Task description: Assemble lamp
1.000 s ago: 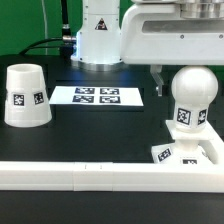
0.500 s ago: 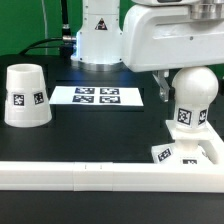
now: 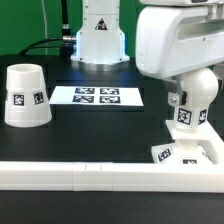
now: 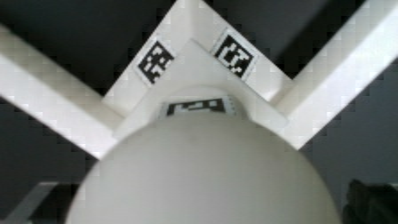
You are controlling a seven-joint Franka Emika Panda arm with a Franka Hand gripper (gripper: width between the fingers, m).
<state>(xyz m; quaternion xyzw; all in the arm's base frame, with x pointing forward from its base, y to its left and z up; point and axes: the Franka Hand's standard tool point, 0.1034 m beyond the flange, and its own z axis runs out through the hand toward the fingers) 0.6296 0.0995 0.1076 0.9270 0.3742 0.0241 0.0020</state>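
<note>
black table point(image 3: 80, 135), shade point(image 3: 25, 96), marker board point(image 3: 97, 96), base point(image 3: 190, 155), rail point(image 3: 100, 175)

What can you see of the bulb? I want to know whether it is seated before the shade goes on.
The bulb is white, smooth plastic by its look: a round head on a neck, with a black-and-white square tag on the neck. It stands upright on the base, at the exterior view's right, next to the rail. The arm hides its head's upper part. The wrist view looks down on the head. Whether it is fully seated, or whether the gripper touches it, cannot be told.
</note>
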